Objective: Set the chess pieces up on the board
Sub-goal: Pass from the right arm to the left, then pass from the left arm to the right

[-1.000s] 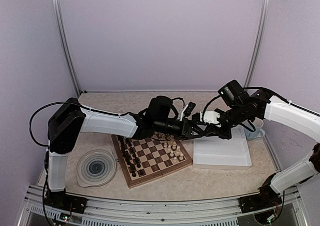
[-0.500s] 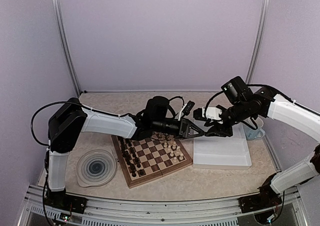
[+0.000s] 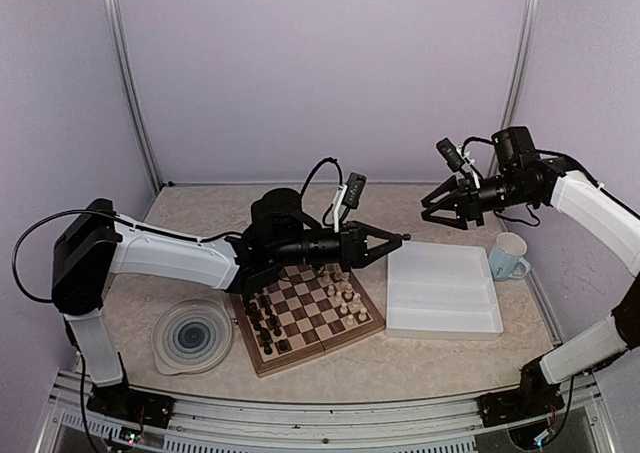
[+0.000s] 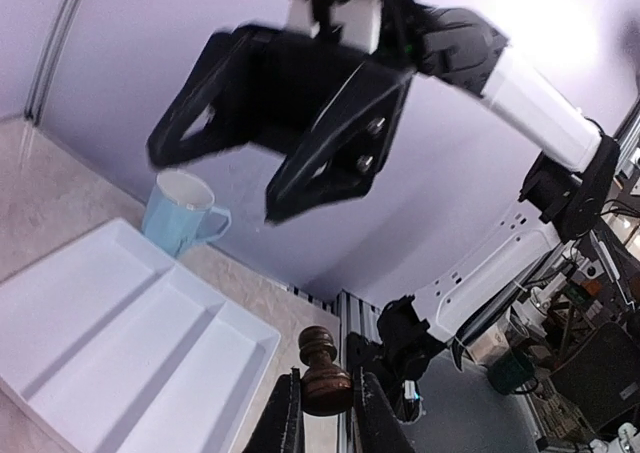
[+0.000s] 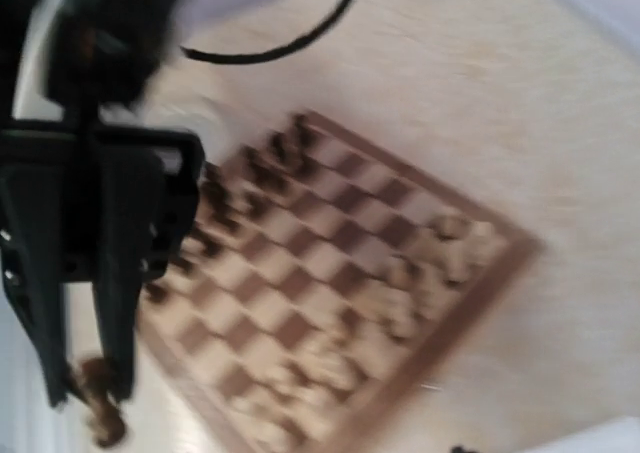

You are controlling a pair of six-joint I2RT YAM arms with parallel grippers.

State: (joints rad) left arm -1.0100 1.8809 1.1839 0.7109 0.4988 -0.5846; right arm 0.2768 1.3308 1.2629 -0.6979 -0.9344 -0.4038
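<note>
The board (image 3: 303, 320) lies at the table's middle, with dark chess pieces (image 3: 262, 318) along its left side and pale ones (image 3: 345, 298) on its right. My left gripper (image 3: 396, 239) reaches out level above the board's far right corner. It is shut on a dark brown chess piece (image 4: 320, 347), whose base sits between the fingers (image 4: 287, 403). My right gripper (image 3: 428, 211) hangs open and empty in the air, up and to the right, facing the left one (image 4: 250, 163). The right wrist view is blurred; it shows the board (image 5: 340, 293) and the held piece (image 5: 100, 403).
A white three-compartment tray (image 3: 443, 291) lies right of the board, below the gap between the grippers. A pale blue mug (image 3: 508, 256) stands beyond the tray's right end. A round blue-swirl plate (image 3: 192, 335) lies left of the board.
The two grippers met over the tray's left end. The right one opened and drew back up to the right, while the left one stayed shut on the dark piece and pulled slightly left.
</note>
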